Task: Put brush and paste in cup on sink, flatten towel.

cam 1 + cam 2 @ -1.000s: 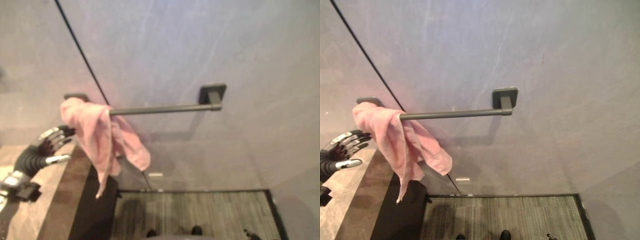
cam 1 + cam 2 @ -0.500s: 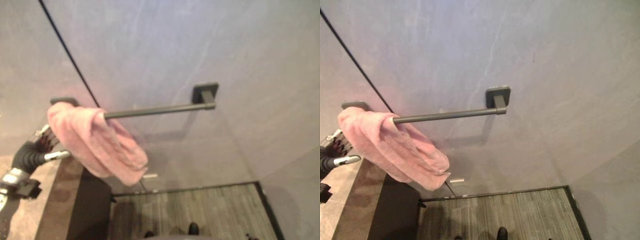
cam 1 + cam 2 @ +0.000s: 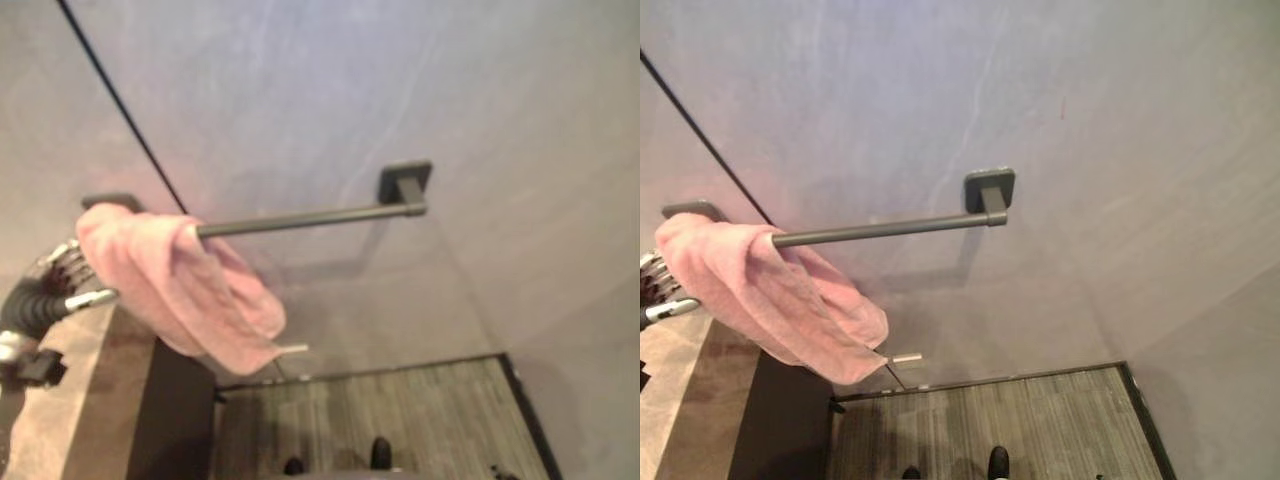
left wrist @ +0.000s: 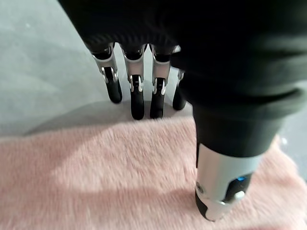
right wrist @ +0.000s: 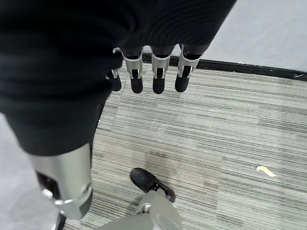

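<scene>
A pink towel (image 3: 180, 290) hangs bunched over the left end of a dark wall-mounted towel bar (image 3: 300, 218). My left hand (image 3: 55, 285) sits just left of the towel, partly hidden behind it. In the left wrist view its fingers (image 4: 136, 91) are straight, their tips at the towel's (image 4: 120, 177) far edge by the wall, and the thumb lies over the cloth. My right hand (image 5: 156, 72) hangs open over the grey carpet, holding nothing.
A brown stone counter (image 3: 70, 400) with a dark side panel (image 3: 170, 420) stands at the lower left under the towel. The bar's right bracket (image 3: 405, 183) is fixed to the grey wall. Striped grey carpet (image 3: 380, 410) lies below.
The towel's long hanging tail has been drawn up into a thick bunch. My left hand has slipped behind the towel's left side. The camera has swung a little, shifting everything leftward.
</scene>
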